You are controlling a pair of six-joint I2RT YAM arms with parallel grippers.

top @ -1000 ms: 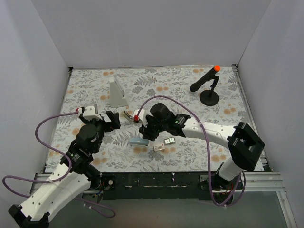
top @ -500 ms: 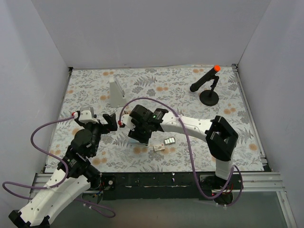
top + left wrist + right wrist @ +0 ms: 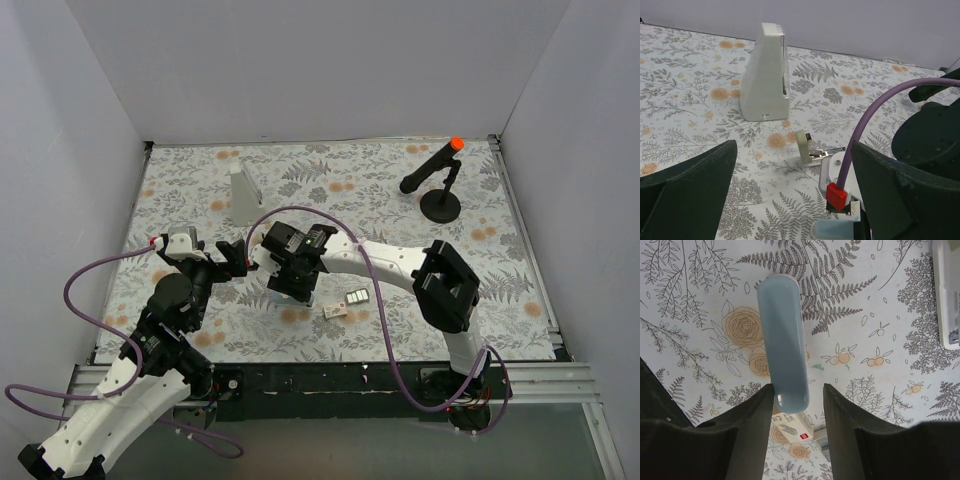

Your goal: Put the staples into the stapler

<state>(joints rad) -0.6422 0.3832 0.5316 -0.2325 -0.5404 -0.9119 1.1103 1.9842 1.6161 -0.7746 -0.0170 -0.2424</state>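
The stapler shows as a light blue bar (image 3: 782, 340) lying flat on the floral mat; in the top view only a bit of it (image 3: 279, 297) peeks out under the right wrist. My right gripper (image 3: 798, 405) points down over the bar's near end, open, with the left finger against the bar and a gap on the right. The staples lie just beyond: a small white packet (image 3: 790, 422) (image 3: 334, 311) and a little tray of strips (image 3: 357, 296). My left gripper (image 3: 795, 200) (image 3: 235, 258) stands wide open and holds nothing, facing the right wrist.
A small white and metal hinged piece (image 3: 812, 150) lies on the mat ahead of the left gripper. A tall grey-white wedge (image 3: 245, 195) stands behind it. A black stand with an orange tip (image 3: 440, 185) is at the back right. The right arm's purple cable (image 3: 300, 212) arcs overhead.
The right arm has swung left and lowered its gripper over the blue bar's end. The left gripper has opened a little wider and drawn back slightly.
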